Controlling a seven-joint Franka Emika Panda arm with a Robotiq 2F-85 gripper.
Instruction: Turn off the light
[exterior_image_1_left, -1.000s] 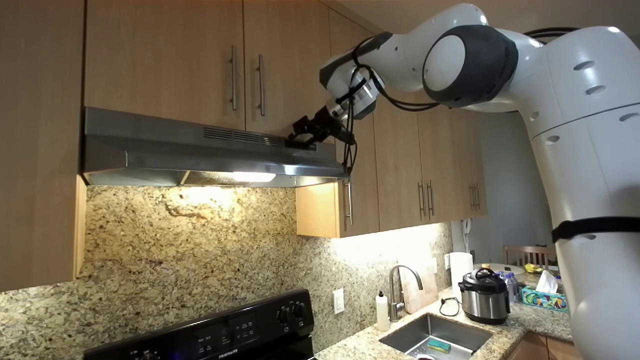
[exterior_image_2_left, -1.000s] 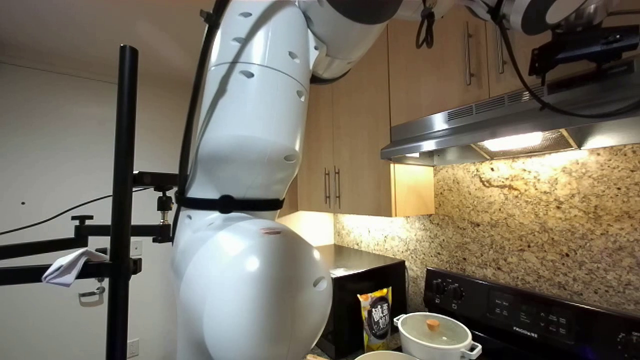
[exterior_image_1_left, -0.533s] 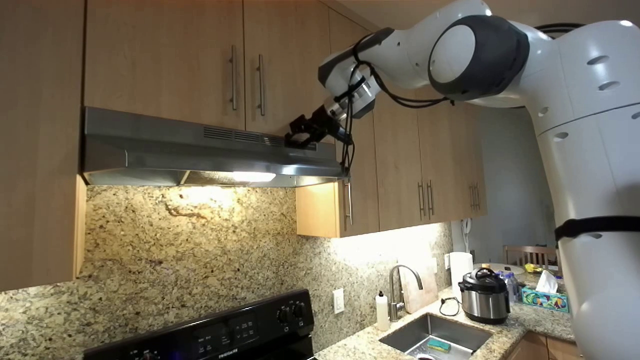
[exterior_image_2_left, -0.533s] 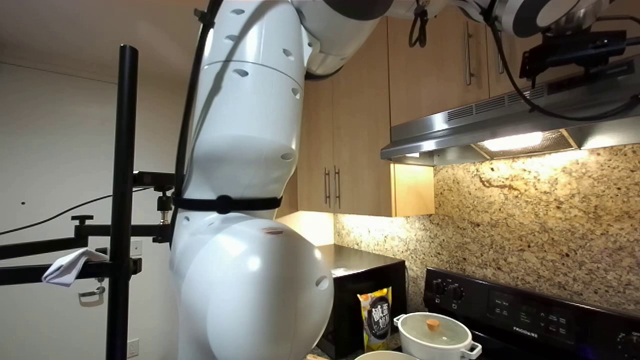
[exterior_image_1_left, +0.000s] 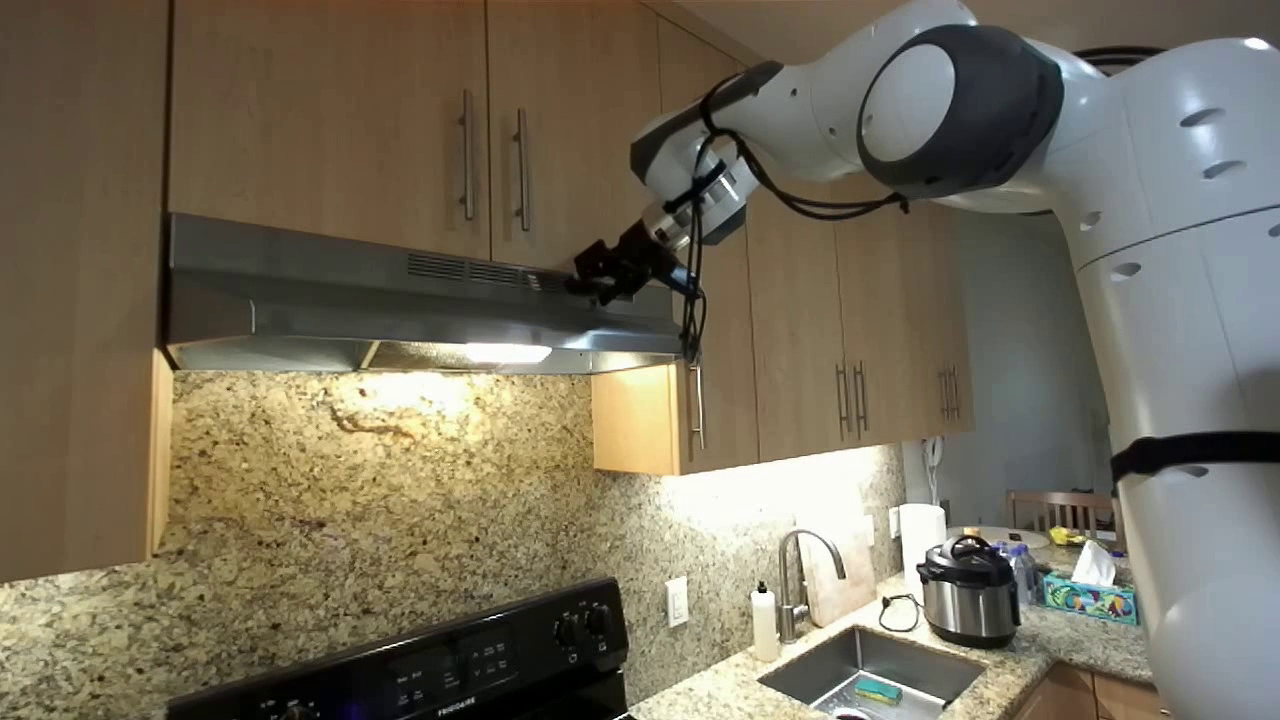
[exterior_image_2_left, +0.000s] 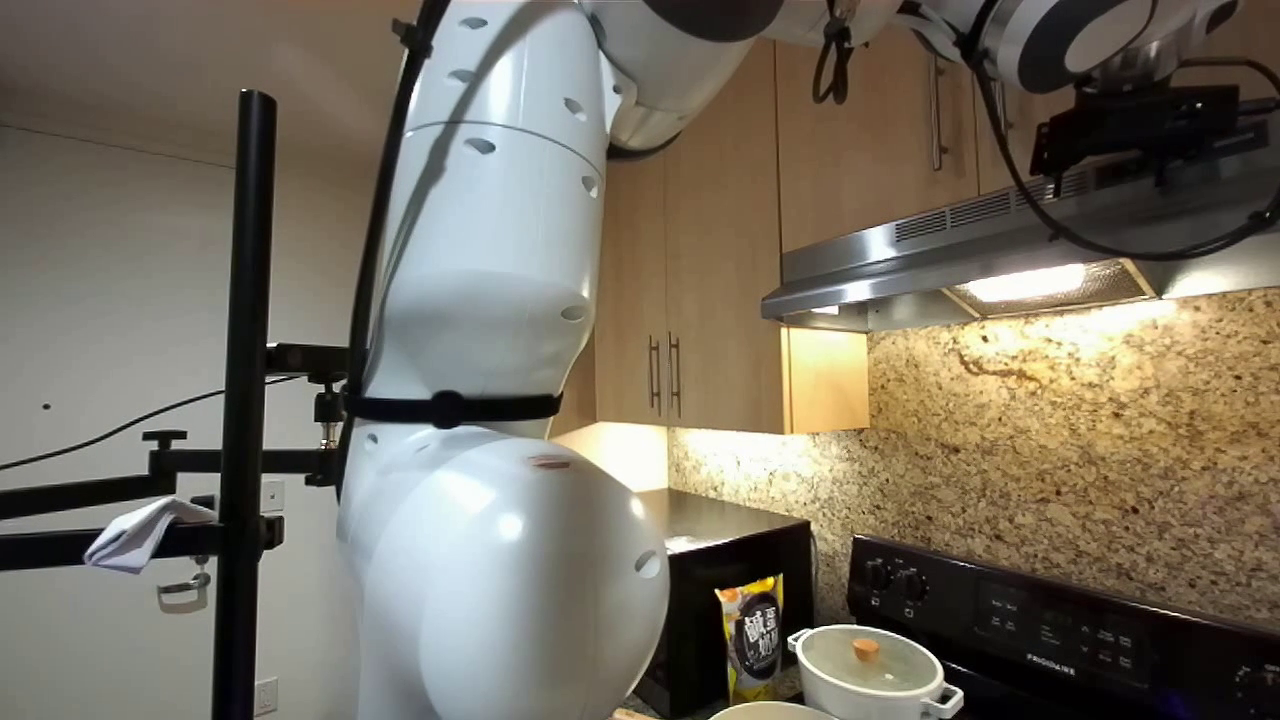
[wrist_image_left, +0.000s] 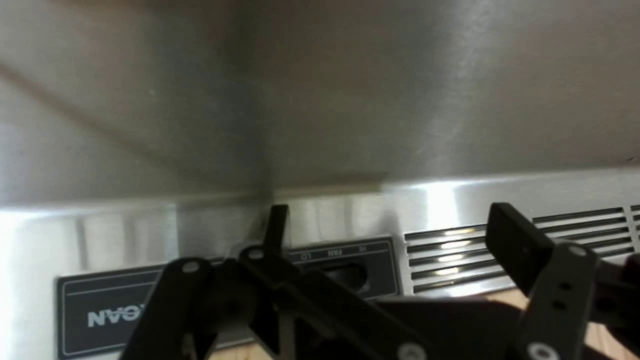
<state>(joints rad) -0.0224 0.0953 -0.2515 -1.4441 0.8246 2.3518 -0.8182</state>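
The hood light (exterior_image_1_left: 508, 354) glows under the steel range hood (exterior_image_1_left: 400, 300); the lit lamp (exterior_image_2_left: 1028, 284) shows in both exterior views. My gripper (exterior_image_1_left: 592, 290) is at the right part of the hood's front in that exterior view, and it also shows in an exterior view (exterior_image_2_left: 1108, 180). In the wrist view, upside down, my gripper (wrist_image_left: 390, 220) is open and empty. Its left finger crosses the black control panel (wrist_image_left: 107, 310) and hides its middle. The fan switch (wrist_image_left: 352, 276) shows partly between the fingers. A light switch is hidden. I cannot tell whether a fingertip touches the hood.
Vent slots (wrist_image_left: 450, 257) lie beside the panel, behind the right finger. Wooden cabinets (exterior_image_1_left: 580, 120) with bar handles stand directly above the hood. The stove (exterior_image_1_left: 430, 660) is below. A white pot (exterior_image_2_left: 870, 670) stands on it. Loose cables (exterior_image_1_left: 697, 300) hang from the wrist.
My gripper has moved slightly down and, in an exterior view, leftward along the hood, with a small tilt of the wrist. The upper arm has shifted a little. The light stays lit.
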